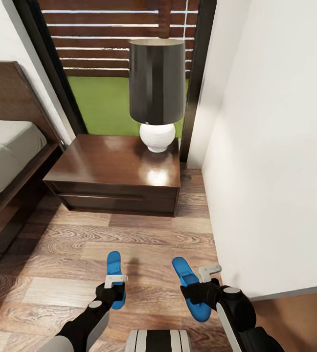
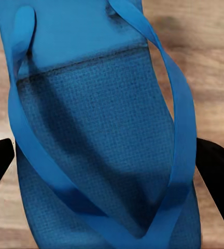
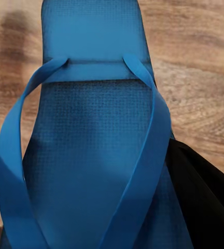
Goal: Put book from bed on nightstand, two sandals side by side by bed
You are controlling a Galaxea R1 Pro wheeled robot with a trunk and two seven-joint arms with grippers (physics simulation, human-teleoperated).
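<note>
Two blue sandals show in the head view, both low in the picture above the wood floor. The left gripper, at about seven o'clock, is closed on the left sandal; the right gripper, at about five o'clock, is closed on the right sandal. One nightstand sits near centre, bearing one lamp at twelve o'clock. One bed lies at nine o'clock, just beside the nightstand. In each wrist view the dark fingers flank a sandal's sole and straps.
</note>
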